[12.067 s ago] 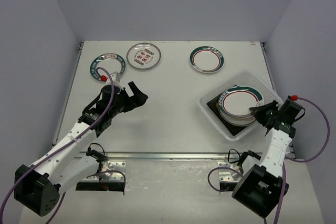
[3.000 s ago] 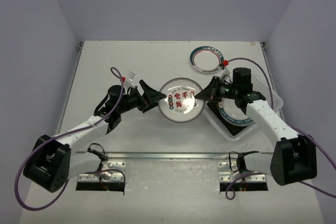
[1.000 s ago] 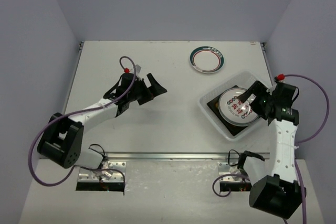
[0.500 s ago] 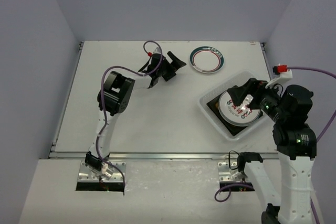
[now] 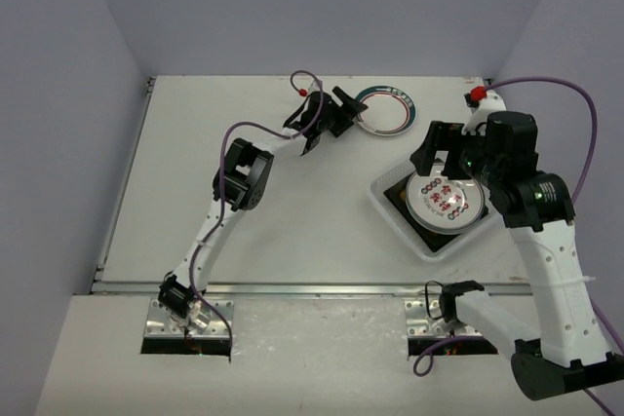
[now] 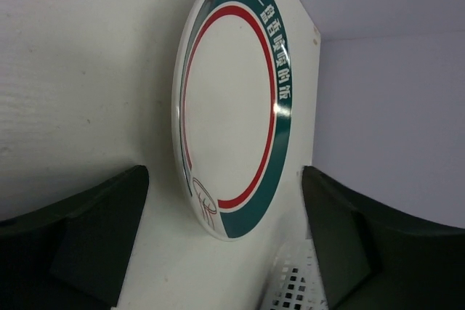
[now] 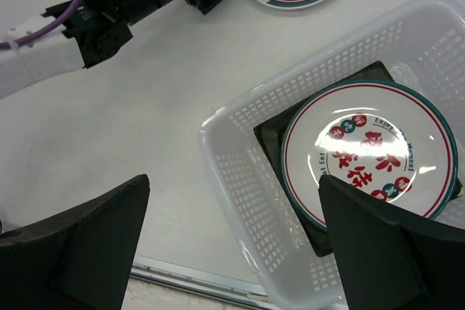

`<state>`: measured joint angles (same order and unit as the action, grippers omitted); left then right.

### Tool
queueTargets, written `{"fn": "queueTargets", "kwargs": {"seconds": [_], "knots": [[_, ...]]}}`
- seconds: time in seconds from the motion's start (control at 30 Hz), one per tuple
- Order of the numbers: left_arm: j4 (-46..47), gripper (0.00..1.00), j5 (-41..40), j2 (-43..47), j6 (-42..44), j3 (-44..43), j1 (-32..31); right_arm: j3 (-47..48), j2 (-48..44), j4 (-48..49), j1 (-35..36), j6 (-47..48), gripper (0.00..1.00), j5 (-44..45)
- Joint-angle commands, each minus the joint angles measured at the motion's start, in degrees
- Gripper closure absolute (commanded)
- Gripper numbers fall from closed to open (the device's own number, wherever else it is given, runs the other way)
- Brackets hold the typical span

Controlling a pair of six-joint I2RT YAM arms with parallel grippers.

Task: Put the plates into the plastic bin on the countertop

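Observation:
One round white plate (image 5: pixel 386 109) (image 6: pixel 232 99) with a teal and red rim lies flat at the back of the countertop (image 5: pixel 292 202). My left gripper (image 5: pixel 352 111) (image 6: pixel 224 179) is at its near-left edge, open, one dark finger on each side and neither touching the plate. The plastic bin (image 5: pixel 395 209) (image 7: pixel 247 201) stands to the right and holds a stack: a white plate with red motifs (image 5: pixel 446 199) (image 7: pixel 370 150) on top and a dark square plate (image 7: pixel 275 136) below it. My right gripper (image 5: pixel 436 157) (image 7: pixel 232 179) hangs open and empty above the bin's left side.
The left arm (image 5: pixel 234 172) (image 7: pixel 109 5) stretches across the middle of the countertop to the back. The metal front edge (image 5: pixel 292 288) runs along the near side. Grey walls close in the left, right and back. A corner of the bin (image 6: pixel 290 288) shows in the left wrist view.
My left arm has swung from the left middle of the countertop to the back plate, and its jaws have narrowed a little. The right gripper has risen from the bin and shifted left.

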<state>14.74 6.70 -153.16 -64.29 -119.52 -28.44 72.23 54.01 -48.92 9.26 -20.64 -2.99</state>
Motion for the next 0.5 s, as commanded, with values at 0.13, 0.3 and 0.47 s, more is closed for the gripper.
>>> {"fn": "queueTargets", "kwargs": {"seconds": [0.13, 0.3, 0.47], "knots": [[-10.68, 0.73, -1.85, -7.01, -2.62, -9.83, -1.09, -0.75, -0.3, 3.53, 2.5, 1.15, 0.01, -7.06], [-5.66, 0.89, 0.23, -8.39, -3.66, -10.53, -0.43, -4.78, 0.56, 7.78, 2.43, 0.54, 0.01, -20.18], [-0.91, 1.0, 1.86, -7.66, -4.05, -9.78, 0.88, -9.4, 0.58, 12.26, 2.48, -1.5, 0.01, -24.43]]}}
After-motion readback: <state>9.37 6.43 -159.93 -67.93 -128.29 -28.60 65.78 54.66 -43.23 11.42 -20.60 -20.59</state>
